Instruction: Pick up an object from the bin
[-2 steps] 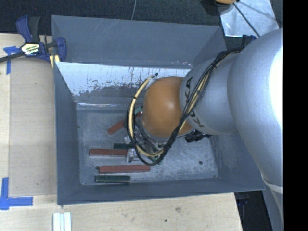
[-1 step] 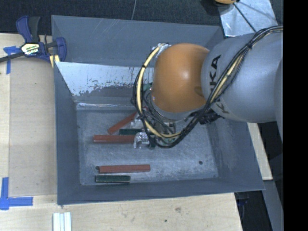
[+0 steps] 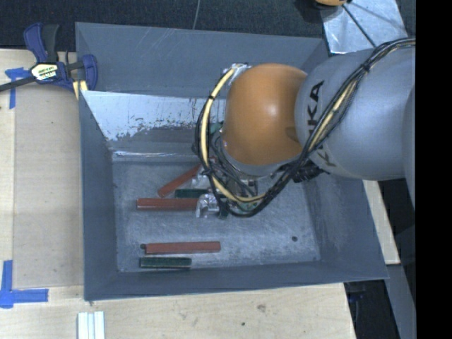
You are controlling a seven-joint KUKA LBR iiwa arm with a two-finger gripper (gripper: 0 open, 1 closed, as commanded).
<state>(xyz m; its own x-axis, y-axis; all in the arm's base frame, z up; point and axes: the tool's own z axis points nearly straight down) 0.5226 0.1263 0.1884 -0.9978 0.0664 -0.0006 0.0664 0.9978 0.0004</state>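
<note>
1. Container: grey metal bin [image 3: 99,210] with sloping walls and a flat, speckled floor. It holds five slim flat sticks.
2. Robot: silver arm [image 3: 367,119] entering from the right. A domed orange cover [image 3: 265,115] sits on its wrist, with yellow and black cables [image 3: 210,115] looped around it.
3. Tool: end effector [image 3: 207,205], low over the middle of the bin floor, beneath the orange cover. It is at the right ends of three clustered sticks and largely hidden by the wrist. Whether it is released, clenched or grasping a stick cannot be told.
4. Cluster, upper: tilted red-brown stick [image 3: 176,182], rising toward the right, with its higher end running under the wrist.
5. Cluster, middle: short dark green stick [image 3: 189,193], lying between the other two, with its right end at the end effector.
6. Cluster, lower: level red-brown stick [image 3: 166,204], lying left to right. Its right end meets the end effector, but contact cannot be confirmed.
7. Front pair, upper: long red-brown stick [image 3: 182,247], level, near the front wall and well apart from the end effector.
8. Front pair, lower: front dark green stick [image 3: 164,263], just beside the long red-brown stick, at the foot of the front wall.
</note>
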